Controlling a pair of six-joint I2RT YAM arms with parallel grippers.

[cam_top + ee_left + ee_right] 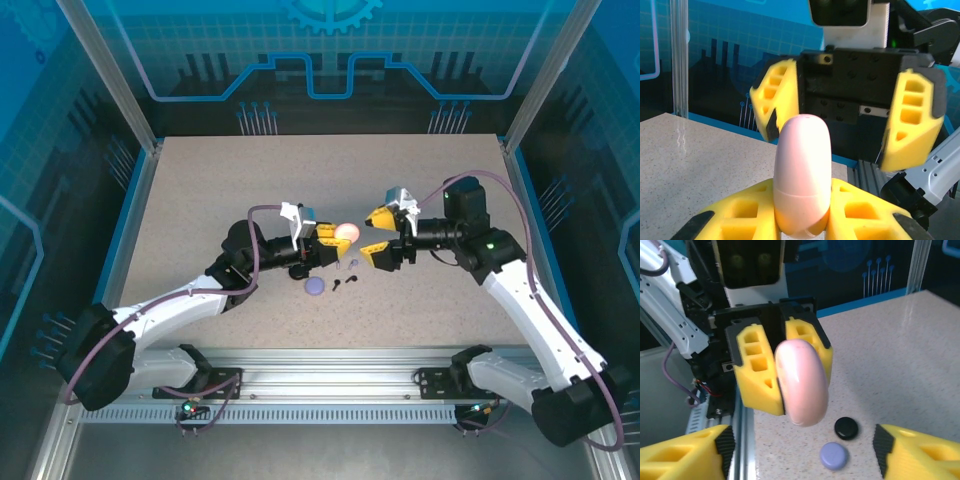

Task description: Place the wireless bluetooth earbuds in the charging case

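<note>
While the left gripper [335, 241] pinched the closed pink case [346, 232] upright above mid-bench, the right gripper [373, 234] hung spread wide facing it. Some black earbuds [338, 284] lay underneath on the bench [200, 200]. Next move, I'd guess: pop that lid open.

top: overhead, looks down on table [200, 200] | wrists: close, facing each other, share pink case [802, 175]

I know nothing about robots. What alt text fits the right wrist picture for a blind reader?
The left end effector clamps a pale pink round case edge-on above a speckled table. Beneath it lie a black round case and a lavender round case, and the open yellow fingers of the right end effector frame the bottom corners.
</note>
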